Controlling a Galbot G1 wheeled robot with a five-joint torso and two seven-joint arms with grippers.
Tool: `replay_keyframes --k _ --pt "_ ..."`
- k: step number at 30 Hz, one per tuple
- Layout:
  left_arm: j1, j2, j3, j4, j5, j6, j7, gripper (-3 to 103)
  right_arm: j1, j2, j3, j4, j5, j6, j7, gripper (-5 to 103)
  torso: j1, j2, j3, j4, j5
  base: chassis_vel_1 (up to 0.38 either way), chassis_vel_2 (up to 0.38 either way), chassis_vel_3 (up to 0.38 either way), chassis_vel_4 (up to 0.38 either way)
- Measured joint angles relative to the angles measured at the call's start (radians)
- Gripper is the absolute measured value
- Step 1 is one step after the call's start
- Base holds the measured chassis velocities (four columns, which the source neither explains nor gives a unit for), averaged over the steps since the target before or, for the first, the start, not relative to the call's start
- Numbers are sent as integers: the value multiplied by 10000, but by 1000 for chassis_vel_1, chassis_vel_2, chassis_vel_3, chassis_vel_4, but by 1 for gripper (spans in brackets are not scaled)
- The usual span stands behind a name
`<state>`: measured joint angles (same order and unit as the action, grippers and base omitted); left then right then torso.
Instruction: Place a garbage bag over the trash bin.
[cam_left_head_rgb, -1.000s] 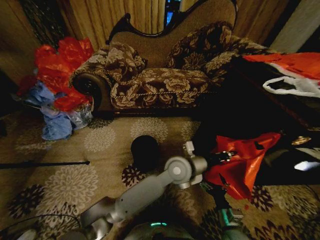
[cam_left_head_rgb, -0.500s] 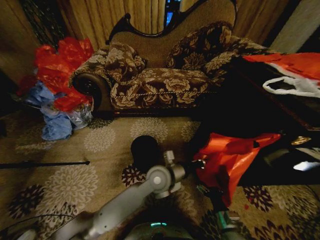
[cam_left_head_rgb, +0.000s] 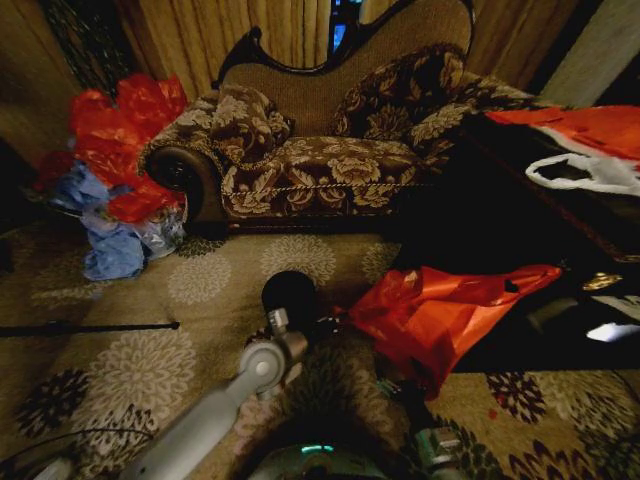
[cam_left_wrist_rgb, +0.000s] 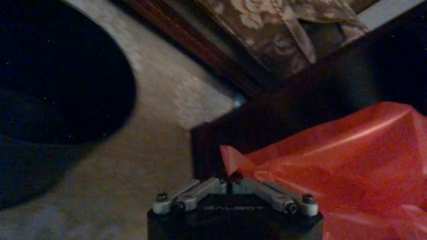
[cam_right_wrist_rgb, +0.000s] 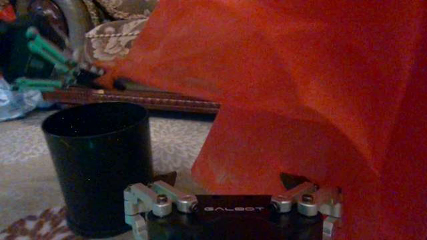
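Now the bag hangs stretched just right of the bin on the carpet before the sofa, left gripper pinched shut on its corner, right gripper spread inside its lower edge.

A home living room: a floral upholstered sofa before tan curtains, on flower-patterned carpet.

L gripper jaws closed, arm stretched fwd; R gripper jaws spread wide, arm low.
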<state>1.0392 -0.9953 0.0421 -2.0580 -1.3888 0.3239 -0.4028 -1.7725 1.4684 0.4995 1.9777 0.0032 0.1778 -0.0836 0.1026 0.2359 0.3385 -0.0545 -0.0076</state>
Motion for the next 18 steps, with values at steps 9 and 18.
replay_keyframes --k 9,18 --pt "906 696 -1580 375 1238 -328 475 0 -58 -45 -259 -159 -68 162 -139 100 0 0 0 1 3 0 0 0 0" --pt "785 981 -1617 365 1353 -504 460 0 8 -122 -222 -274 81 221 -226 100 0 0 0 2 4 0 0 0 0"
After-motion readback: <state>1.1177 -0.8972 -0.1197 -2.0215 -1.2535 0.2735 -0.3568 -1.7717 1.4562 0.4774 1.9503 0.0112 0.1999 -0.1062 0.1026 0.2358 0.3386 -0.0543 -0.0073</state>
